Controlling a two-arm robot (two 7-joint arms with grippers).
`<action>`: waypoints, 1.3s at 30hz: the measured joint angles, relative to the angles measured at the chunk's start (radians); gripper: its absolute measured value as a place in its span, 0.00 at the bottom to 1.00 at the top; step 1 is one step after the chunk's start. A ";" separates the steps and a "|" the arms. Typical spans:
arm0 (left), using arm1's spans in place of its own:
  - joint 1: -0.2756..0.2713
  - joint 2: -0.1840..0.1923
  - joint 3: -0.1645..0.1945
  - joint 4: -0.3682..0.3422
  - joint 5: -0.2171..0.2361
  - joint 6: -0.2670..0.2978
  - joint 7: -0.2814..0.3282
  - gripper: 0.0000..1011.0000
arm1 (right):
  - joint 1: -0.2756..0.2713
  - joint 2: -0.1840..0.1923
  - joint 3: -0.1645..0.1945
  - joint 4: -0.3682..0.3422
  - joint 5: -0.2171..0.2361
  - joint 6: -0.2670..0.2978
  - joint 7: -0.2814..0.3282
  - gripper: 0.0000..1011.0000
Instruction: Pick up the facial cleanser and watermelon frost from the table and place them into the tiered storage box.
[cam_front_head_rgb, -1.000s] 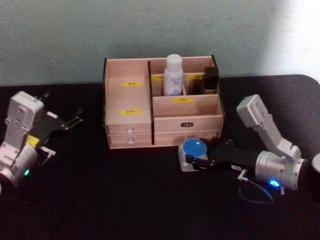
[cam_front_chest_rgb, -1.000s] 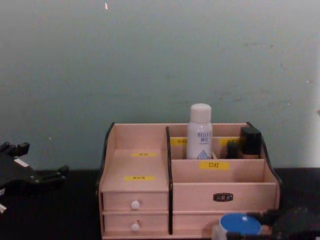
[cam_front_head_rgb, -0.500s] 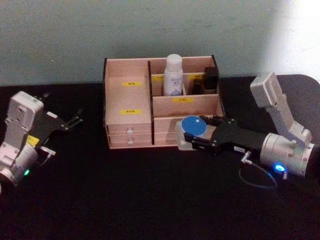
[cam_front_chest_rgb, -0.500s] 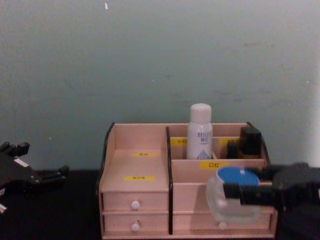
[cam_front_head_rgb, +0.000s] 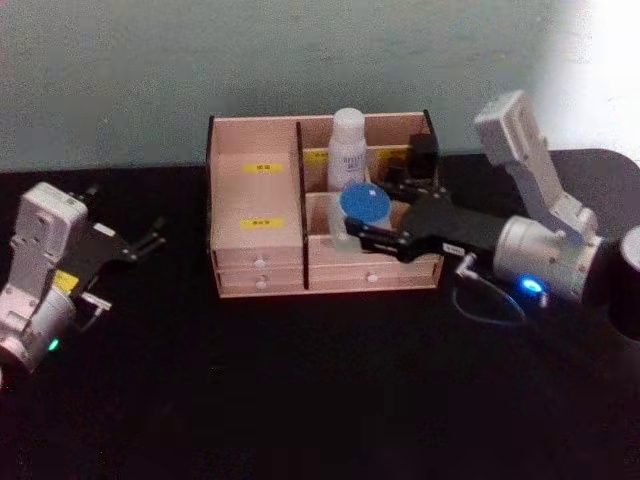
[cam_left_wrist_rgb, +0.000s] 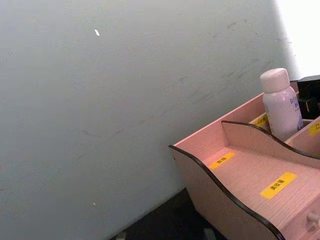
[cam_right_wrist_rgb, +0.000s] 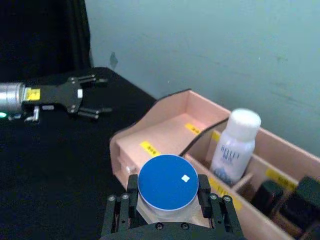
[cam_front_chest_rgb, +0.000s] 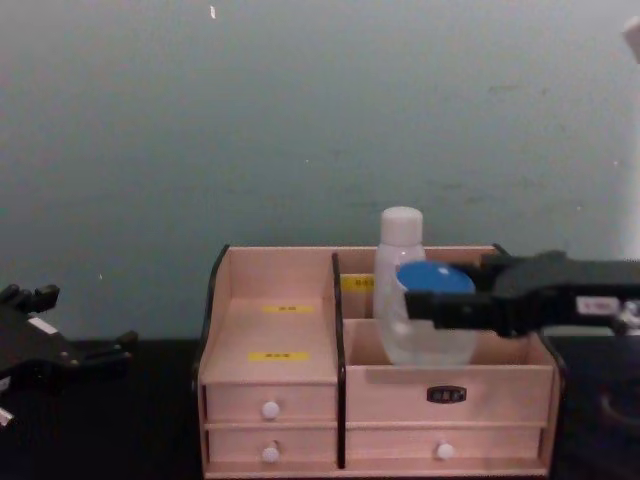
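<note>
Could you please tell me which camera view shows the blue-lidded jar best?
The right wrist view: the blue-lidded jar is close, lid up, held in the right gripper. The chest view shows its clear body side-on; the head view shows it small, from above.

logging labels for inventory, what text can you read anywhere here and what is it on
Nothing is clear enough to quote.
On the white bottle: blue lettering, too blurred to read.
On the tiered storage box: yellow labels, characters too small to read.
On its front: dark plate, unreadable.
On the blue-lidded jar: no text seen.
</note>
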 joint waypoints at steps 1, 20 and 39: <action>0.000 0.000 0.000 0.000 0.000 0.000 0.000 0.99 | 0.020 -0.013 -0.007 0.016 -0.006 0.000 0.000 0.70; 0.000 0.000 0.000 0.000 0.000 0.000 0.000 0.99 | 0.240 -0.181 -0.084 0.267 -0.050 -0.016 0.027 0.70; 0.000 0.000 0.000 0.000 0.000 0.000 0.000 0.99 | 0.368 -0.319 -0.127 0.491 -0.086 -0.044 0.049 0.70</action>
